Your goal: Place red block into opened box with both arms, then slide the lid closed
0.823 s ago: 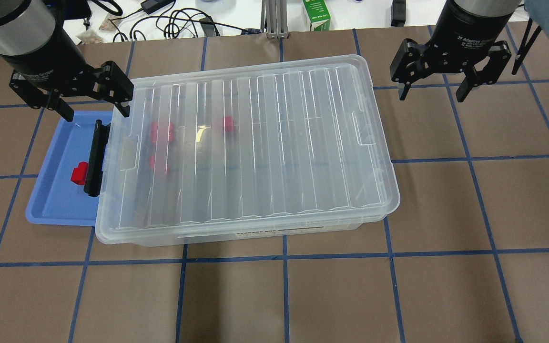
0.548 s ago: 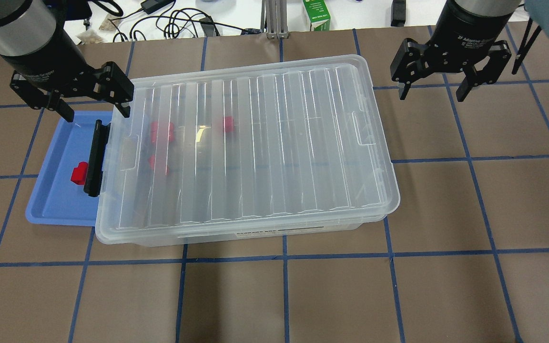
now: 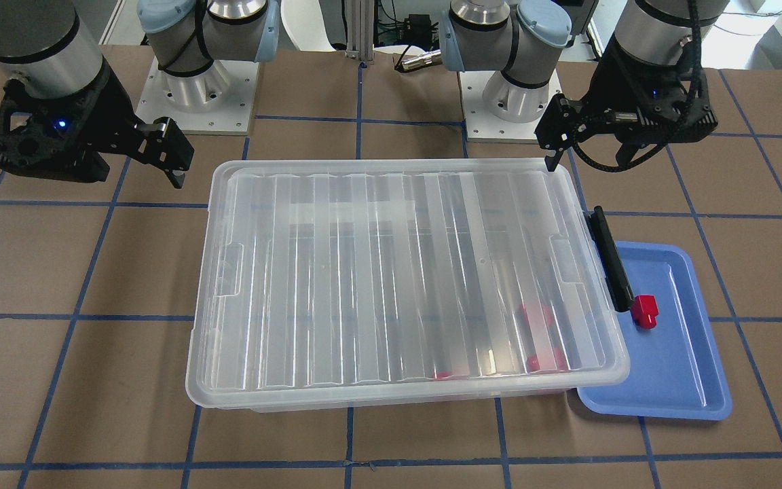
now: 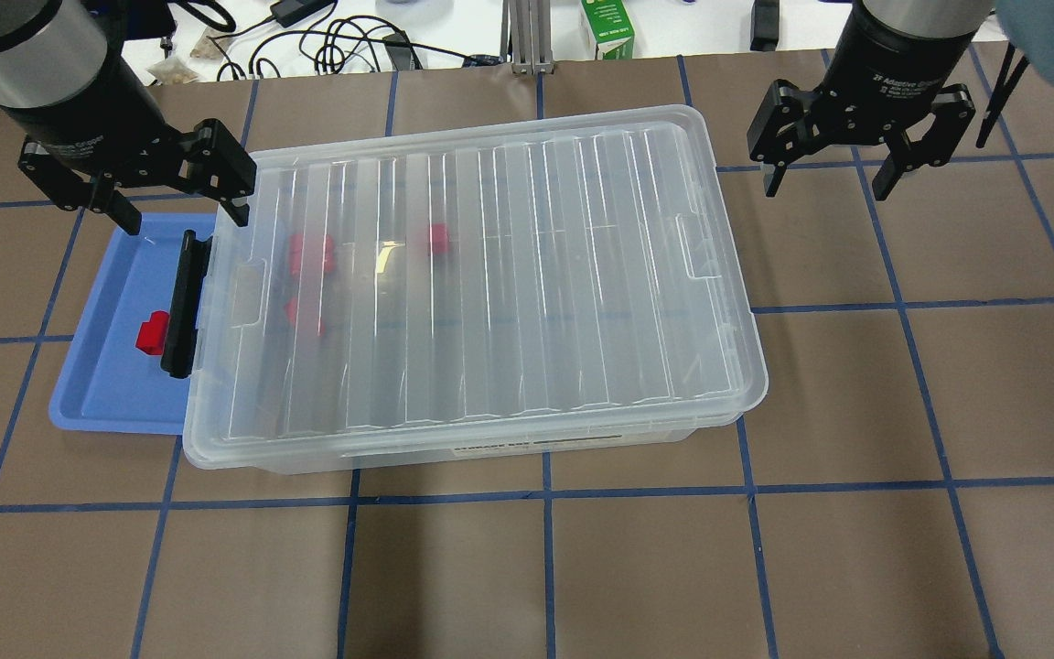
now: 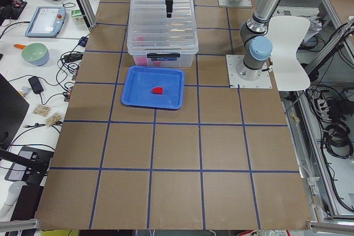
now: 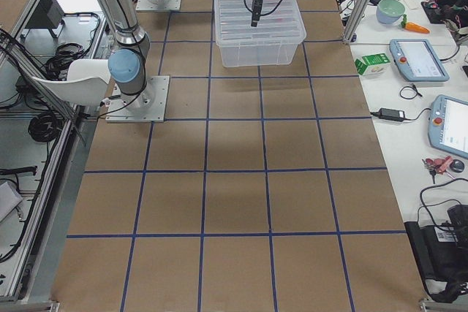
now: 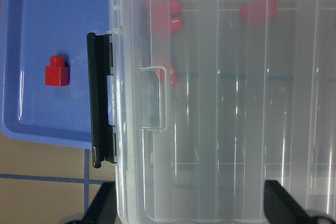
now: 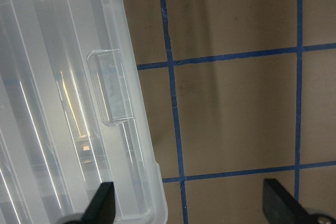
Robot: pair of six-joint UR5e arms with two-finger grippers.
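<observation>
The lid [image 4: 490,275] covers the box [image 4: 490,455]. One red block [image 4: 152,331] waits outside, frame left. The left pincer [image 4: 184,220] and right pincer [image 4: 826,188] are spread, empty.

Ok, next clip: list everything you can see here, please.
table: one, brown, blue tape grid.
box: one, clear, table centre.
lid: one, clear ribbed, covering box.
blue tray: one, blue, at box's end, robot's left.
loose red block: one, red, on tray.
red blocks in box: about four, red, blurred through lid.
latch: one, black, box end facing tray.
carton: one, green, beyond table's far edge.
left claw: one, black, open, above box's tray-end corner.
right claw: one, black, open, beyond box's other end.
</observation>
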